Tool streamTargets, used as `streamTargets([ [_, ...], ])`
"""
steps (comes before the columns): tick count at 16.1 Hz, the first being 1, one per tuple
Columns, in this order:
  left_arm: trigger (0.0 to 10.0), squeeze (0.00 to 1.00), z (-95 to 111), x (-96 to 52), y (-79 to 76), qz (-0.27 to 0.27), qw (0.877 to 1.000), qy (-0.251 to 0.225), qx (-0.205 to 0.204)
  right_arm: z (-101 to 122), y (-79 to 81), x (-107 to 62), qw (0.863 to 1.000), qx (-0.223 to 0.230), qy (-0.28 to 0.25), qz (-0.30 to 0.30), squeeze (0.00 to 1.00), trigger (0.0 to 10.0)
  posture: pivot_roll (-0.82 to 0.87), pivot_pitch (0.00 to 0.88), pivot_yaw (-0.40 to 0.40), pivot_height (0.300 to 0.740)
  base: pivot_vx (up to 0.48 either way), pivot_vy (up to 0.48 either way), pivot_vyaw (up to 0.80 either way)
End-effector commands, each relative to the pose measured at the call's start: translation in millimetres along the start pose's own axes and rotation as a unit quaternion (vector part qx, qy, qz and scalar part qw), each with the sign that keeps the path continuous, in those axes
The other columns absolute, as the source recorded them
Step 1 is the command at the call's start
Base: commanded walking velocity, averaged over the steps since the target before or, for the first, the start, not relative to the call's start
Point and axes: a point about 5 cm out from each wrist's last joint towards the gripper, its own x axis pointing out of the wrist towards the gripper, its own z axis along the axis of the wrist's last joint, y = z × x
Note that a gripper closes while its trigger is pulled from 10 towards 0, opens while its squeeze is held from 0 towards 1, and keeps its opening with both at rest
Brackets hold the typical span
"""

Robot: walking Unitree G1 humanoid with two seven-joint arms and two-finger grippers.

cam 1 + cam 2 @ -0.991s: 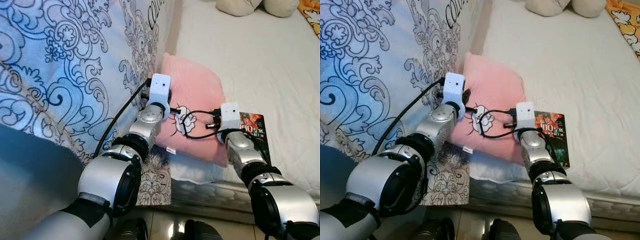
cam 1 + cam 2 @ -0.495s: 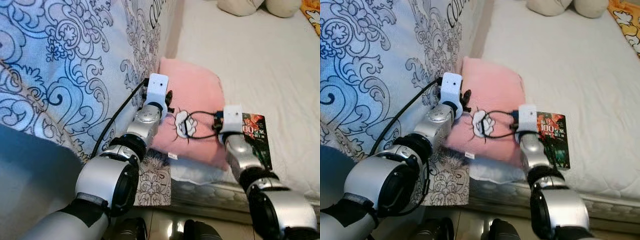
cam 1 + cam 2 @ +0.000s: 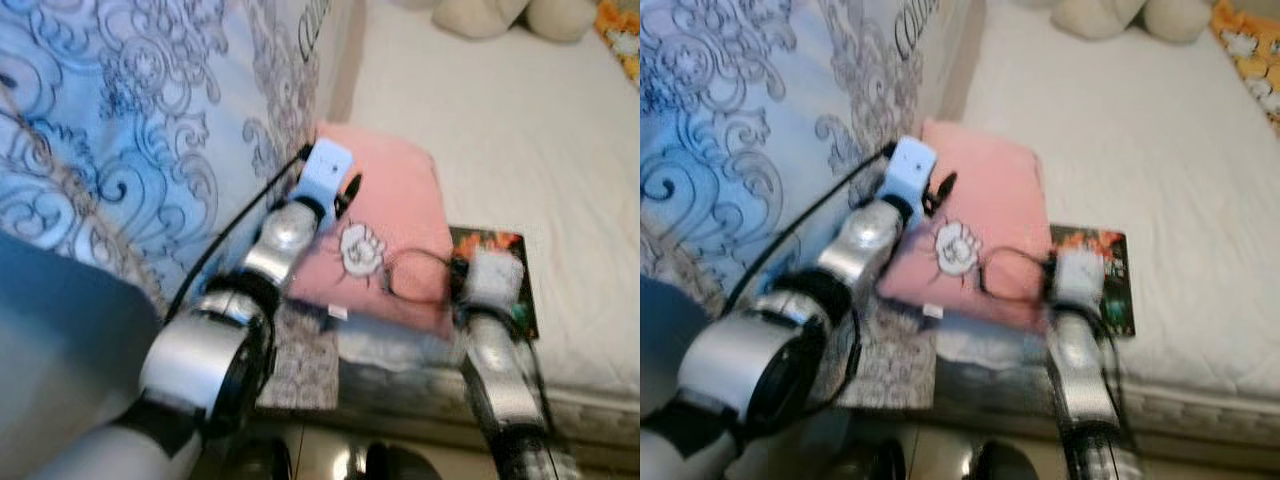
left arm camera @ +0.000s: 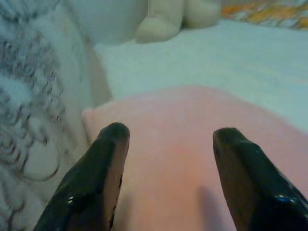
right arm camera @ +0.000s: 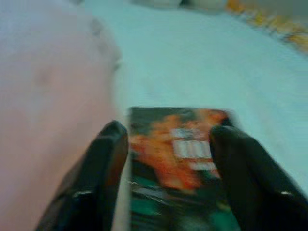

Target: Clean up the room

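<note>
A: Head views, change? Picture blurred; right arm sits lower and nearer the mattress edge than a second ago, left arm reaching further over the pink pillow (image 3: 385, 215). Judged: the camera moved too, and neither item is lifted yet.

B: Left wrist view. Left gripper (image 4: 166, 159) fingers spread wide, empty, poised over the pillow's pink cover. Cream plush toy (image 4: 166, 19) beyond, on the white sheet (image 4: 231, 57).

A: Right wrist view. Right gripper (image 5: 166, 166) open, holding nothing, straddling the book (image 5: 180, 159).

B: Book: dark cover, orange artwork, flat on the sheet, just beside the pillow.
</note>
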Motion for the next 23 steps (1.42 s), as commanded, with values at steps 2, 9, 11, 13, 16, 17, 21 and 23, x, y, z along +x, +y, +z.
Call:
streamTargets([
  [2, 10.0, 1.00, -18.1, -20.3, 23.0, 0.003, 1.000, -0.014, -0.007, 13.0, -14.7, -19.1, 0.999, -0.005, -0.052, -0.010, 1.00, 10.0, 0.02, 0.000, 0.023, 0.740, 0.000, 0.000, 0.00],
  [9, 10.0, 1.00, -57.2, -111.6, 0.9, 0.026, 0.992, -0.069, -0.103, -4.9, -27.4, -60.1, 0.998, -0.049, -0.009, 0.048, 1.00, 10.0, 0.05, 0.000, -0.017, 0.740, 0.000, 0.000, 0.00],
  [11, 10.0, 0.00, -44.1, -109.7, 9.3, 0.073, 0.990, -0.077, -0.089, -5.6, -19.1, -51.9, 0.998, -0.031, -0.004, 0.047, 0.00, 10.0, 0.05, 0.000, -0.012, 0.740, 0.000, -0.210, 0.00],
  [13, 10.0, 0.00, -44.5, -109.6, 15.6, 0.098, 0.988, -0.071, -0.091, -6.3, -16.5, -48.4, 0.999, -0.018, 0.003, 0.049, 0.00, 10.0, 0.05, 0.000, -0.008, 0.740, 0.122, -0.416, 0.00],
  [16, 10.0, 0.00, -49.2, -105.7, 12.7, 0.105, 0.987, -0.053, -0.113, -6.1, -15.6, -41.5, 0.999, -0.009, 0.008, 0.041, 0.00, 10.0, 0.03, 0.000, 0.000, 0.740, 0.251, -0.405, 0.00],
  [17, 10.0, 0.00, -48.1, -104.2, 7.3, 0.088, 0.990, -0.051, -0.102, -4.9, -16.6, -39.0, 0.999, -0.005, 0.006, 0.039, 0.00, 10.0, 0.03, 0.000, 0.006, 0.740, 0.251, -0.405, 0.00],
  [21, 10.0, 0.00, -55.8, -102.9, 4.0, 0.084, 0.990, -0.025, -0.109, -0.2, -16.9, -35.8, 0.999, 0.001, -0.012, 0.045, 1.00, 10.0, 0.02, 0.000, 0.018, 0.740, 0.260, -0.400, 0.00],
  [23, 10.0, 1.00, -65.2, -109.9, 4.3, 0.086, 0.990, -0.006, -0.109, -1.2, -20.1, -38.5, 0.999, 0.000, -0.012, 0.049, 1.00, 10.0, 0.01, 0.000, 0.024, 0.740, 0.270, -0.394, 0.00],
])
